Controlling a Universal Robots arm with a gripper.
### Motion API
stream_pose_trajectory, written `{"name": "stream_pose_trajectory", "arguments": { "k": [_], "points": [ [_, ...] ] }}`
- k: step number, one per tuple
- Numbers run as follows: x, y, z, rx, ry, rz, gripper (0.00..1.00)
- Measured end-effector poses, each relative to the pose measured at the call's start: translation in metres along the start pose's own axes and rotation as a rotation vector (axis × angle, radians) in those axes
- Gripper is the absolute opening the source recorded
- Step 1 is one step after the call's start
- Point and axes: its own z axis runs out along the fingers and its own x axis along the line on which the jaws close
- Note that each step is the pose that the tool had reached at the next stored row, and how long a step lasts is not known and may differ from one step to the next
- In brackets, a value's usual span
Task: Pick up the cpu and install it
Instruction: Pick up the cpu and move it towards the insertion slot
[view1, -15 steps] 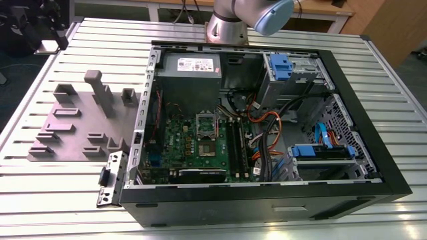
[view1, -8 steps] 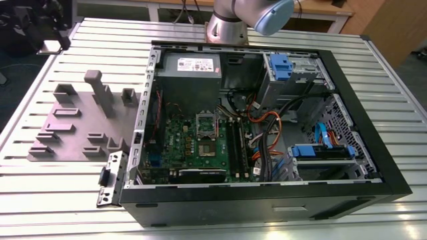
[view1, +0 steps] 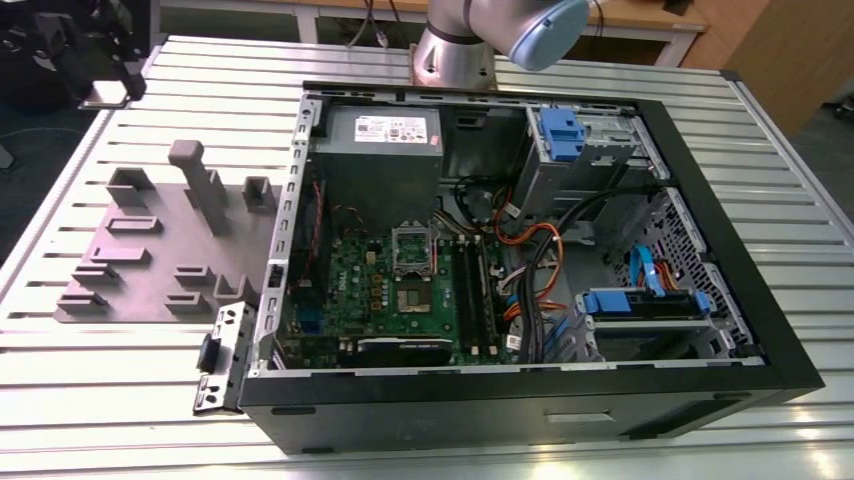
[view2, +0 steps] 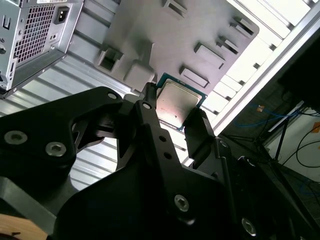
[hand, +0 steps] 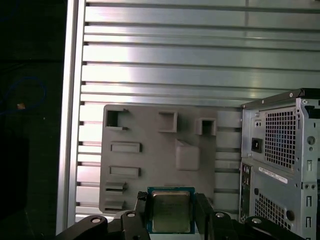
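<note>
Slatted metal bench (view1: 801, 200) | arm (view1: 461, 50) cut off at the exterior view's upper edge | open computer case (view1: 747, 380) just beside grey fixture plate (view1: 147, 270) | fingers (view2: 200, 137) pinch the cpu (view2: 176, 102) by opposite edges, covering its sides, in the air over that plate

I am seeing 1 cpu (hand: 171, 212), 1 gripper (hand: 171, 201), 1 robot arm (view1: 461, 45), 1 computer case (view1: 534, 400), 1 grey holder plate (view1: 140, 255) and 1 metal table (view1: 787, 190). I am also counting 2 black fingers (view2: 197, 132) on the gripper.
</note>
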Motion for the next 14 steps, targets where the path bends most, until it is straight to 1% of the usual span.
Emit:
{"name": "stream_pose_trajectory", "arguments": {
  "k": [14],
  "points": [
    [-0.0071,-0.0001,-0.0001,0.0,0.0,0.0,0.47]
  ]
}}
